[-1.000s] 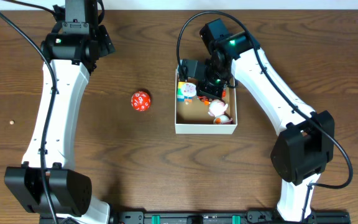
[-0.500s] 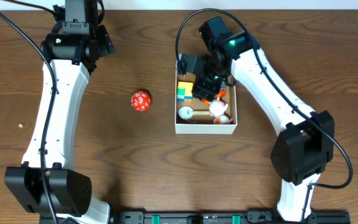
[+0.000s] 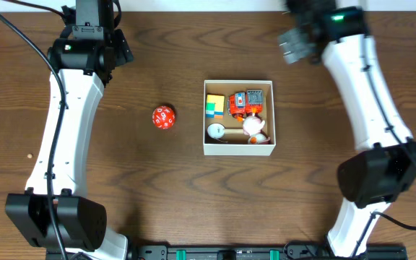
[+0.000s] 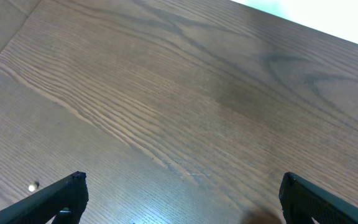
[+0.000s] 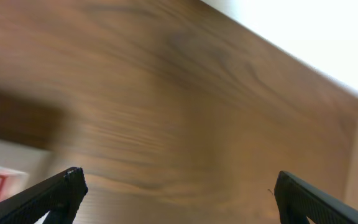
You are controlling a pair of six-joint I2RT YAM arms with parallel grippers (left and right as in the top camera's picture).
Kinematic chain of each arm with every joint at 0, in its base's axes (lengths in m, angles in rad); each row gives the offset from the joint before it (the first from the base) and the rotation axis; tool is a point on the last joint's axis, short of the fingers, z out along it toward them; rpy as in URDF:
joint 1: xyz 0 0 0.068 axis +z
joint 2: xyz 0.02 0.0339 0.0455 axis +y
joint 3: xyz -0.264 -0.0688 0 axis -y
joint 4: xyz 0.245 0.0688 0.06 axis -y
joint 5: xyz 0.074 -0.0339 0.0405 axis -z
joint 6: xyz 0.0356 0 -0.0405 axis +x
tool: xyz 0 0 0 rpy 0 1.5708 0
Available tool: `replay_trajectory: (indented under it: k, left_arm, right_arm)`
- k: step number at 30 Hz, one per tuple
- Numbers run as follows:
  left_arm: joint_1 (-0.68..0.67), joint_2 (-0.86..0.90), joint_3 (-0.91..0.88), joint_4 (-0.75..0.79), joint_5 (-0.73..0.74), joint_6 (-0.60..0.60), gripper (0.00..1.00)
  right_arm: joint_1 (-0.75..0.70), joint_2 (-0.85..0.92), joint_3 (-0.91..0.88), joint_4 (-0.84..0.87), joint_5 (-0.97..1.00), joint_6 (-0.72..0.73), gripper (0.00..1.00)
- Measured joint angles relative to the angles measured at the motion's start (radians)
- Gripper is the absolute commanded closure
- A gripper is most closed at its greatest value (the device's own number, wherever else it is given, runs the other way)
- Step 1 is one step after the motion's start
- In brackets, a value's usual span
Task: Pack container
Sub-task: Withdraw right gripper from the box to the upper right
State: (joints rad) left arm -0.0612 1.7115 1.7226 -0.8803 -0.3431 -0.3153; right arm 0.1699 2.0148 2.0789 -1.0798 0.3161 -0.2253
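Observation:
The container [image 3: 239, 149], a square white-walled box with a tan floor, stands right of the table's middle. Inside lie a yellow, green and blue block [image 3: 214, 105], an orange robot toy [image 3: 242, 104], a white round piece [image 3: 216, 131] and a white-and-pink toy [image 3: 254, 128]. A red ball with white marks [image 3: 163, 117] rests on the table left of the box. My right gripper [image 5: 179, 183] is open and empty, blurred in the overhead view [image 3: 298, 40] behind and right of the box. My left gripper [image 4: 182, 186] is open over bare wood at the far left.
The brown wooden table [image 3: 157, 188] runs under both arms. A small pale speck [image 3: 29, 154] lies near the left edge. A white surface [image 5: 303, 37] borders the table's far side in the right wrist view.
My right gripper has opened, left the white round piece in the container and swung up and away to the back right. The left arm has not moved.

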Motion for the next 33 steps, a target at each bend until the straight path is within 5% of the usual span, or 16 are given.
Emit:
replay_trajectory:
  k: [14,33]
  left_arm:
    - [0.0,0.0,0.0,0.0,0.0,0.0,0.02]
    - [0.0,0.0,0.0,0.058,0.0,-0.002,0.02]
  right_arm:
    - [-0.278,0.0,0.0,-0.016,0.018,0.081,0.01]
    - [-0.304,0.0,0.0,-0.016,-0.032,0.087,0.01]
